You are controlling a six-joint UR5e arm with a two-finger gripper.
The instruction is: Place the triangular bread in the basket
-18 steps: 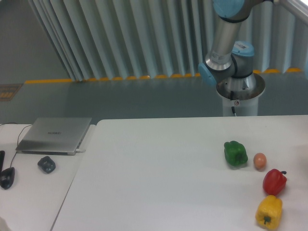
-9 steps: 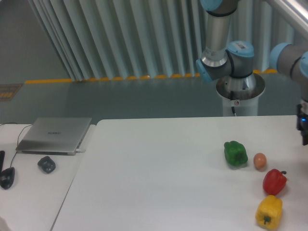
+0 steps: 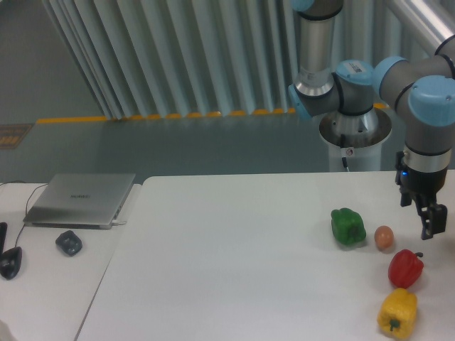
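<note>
White tabletop [image 3: 234, 249] fills the low part of the view, and a second pale desk [image 3: 43, 284] sits to the left of it.

Closest to the camera is a yellow bell pepper [image 3: 397, 311] near the right edge. Just behind it is a red bell pepper [image 3: 406, 268]. A bit farther back are a small brownish egg-shaped ball [image 3: 384, 237] and a green bell pepper [image 3: 348, 226], side by side but not touching.

What has changed: the gripper [image 3: 431, 222] has moved sideways into full view. Half a second ago only a bit of it showed at the right edge, and a second ago it was not there at all. Now it hangs above the table, to the right of the egg-shaped ball and well clear of the red pepper. It touches nothing and holds nothing. Its fingers are spread wide apart.

On the left desk are a black mouse [image 3: 10, 261], a dark grey lump [image 3: 68, 242] and a closed silver laptop [image 3: 81, 199].

Farther back stands the robot arm's grey base [image 3: 353, 138], with a ribbed wall [image 3: 199, 57] behind it.

I cannot see the triangular bread or the basket anywhere. The table is cut off at the right edge.
</note>
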